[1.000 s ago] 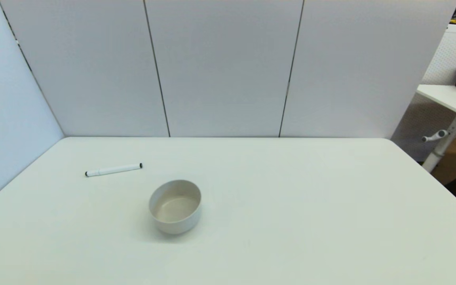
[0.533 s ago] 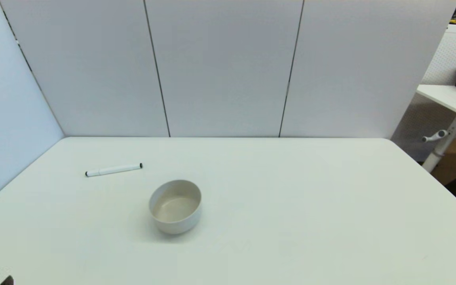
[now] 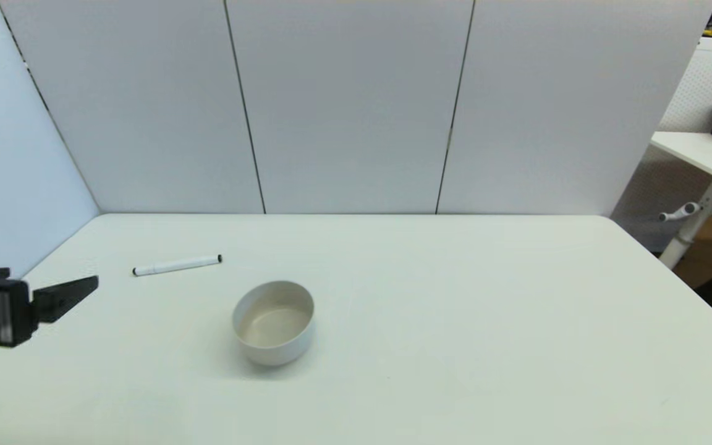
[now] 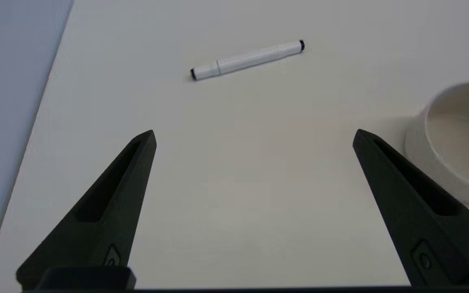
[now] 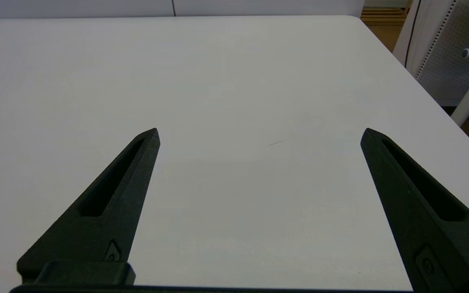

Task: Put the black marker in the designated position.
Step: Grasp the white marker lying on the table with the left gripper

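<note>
**Marker ahead of the left jaws, lying crosswise**

Black marker (image 3: 177, 265) flat on the desk (image 3: 455, 321), in the far-left part, untouched. Long axis running nearly side to side across the robot's front, the right-hand end tipped slightly farther away. Seen from the left wrist (image 4: 246, 60): lying ahead of the jaws and a little toward the left finger's side, well apart from the tips, long axis running roughly from finger to finger, across the gap. Judgement: a reach forward and down, plus a wrist turn so the fingers close across the barrel, not along it.

Look of the marker: slim white barrel, a small black tip at each end, a faint seam near the left end where the cap seems to meet the body. Round and light by the look of it, so likely to roll if nudged off-centre.

Just beside it, nearer the robot and to the right: a pale round bowl (image 3: 274, 321), upright, empty, not touching the marker.

Left gripper (image 3: 68, 292) low at the left edge of the head view, above the desk, jaws spread wide, holding nothing; clearly the nearer arm. Right gripper (image 5: 259, 136) outside the head view, over bare desk on the right side, jaws likewise spread wide and empty, marker nowhere in its view.
</note>
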You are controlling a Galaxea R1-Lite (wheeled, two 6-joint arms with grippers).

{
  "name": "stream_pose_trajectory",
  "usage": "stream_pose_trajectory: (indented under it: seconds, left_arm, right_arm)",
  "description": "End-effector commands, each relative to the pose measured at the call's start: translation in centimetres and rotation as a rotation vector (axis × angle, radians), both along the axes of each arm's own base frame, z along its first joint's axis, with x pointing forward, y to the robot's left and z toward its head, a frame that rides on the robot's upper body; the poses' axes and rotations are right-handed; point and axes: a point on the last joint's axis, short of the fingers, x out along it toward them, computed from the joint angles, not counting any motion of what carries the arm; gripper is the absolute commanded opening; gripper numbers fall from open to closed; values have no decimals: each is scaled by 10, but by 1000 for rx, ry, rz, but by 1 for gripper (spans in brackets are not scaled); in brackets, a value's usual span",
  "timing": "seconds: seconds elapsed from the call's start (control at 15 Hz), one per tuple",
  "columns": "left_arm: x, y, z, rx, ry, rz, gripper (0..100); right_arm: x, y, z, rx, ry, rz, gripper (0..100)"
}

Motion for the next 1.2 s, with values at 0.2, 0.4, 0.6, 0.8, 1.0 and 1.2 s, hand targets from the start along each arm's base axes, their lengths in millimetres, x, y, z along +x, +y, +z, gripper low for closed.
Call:
stream_pose_trajectory:
  seconds: [0.2,0.4,0.6,0.8,1.0,1.2]
  left_arm:
    - [125,-9,-20,73,272,-170,100]
    - [157,-1,-32,132,390,-322,100]
    - [183,23,-40,218,442,-504,100]
    - [199,53,-47,264,394,-656,100]
    - [204,76,-57,133,340,-783,100]
    - [211,90,-70,65,278,-850,100]
  right_arm:
    - [0,0,0,0,0,0,100]
    - [0,0,0,0,1,0,100]
    - [0,0,0,0,1,0,100]
    - [0,0,0,-2,0,0,100]
    - [0,0,0,0,0,0,100]
    - [0,0,0,0,1,0,100]
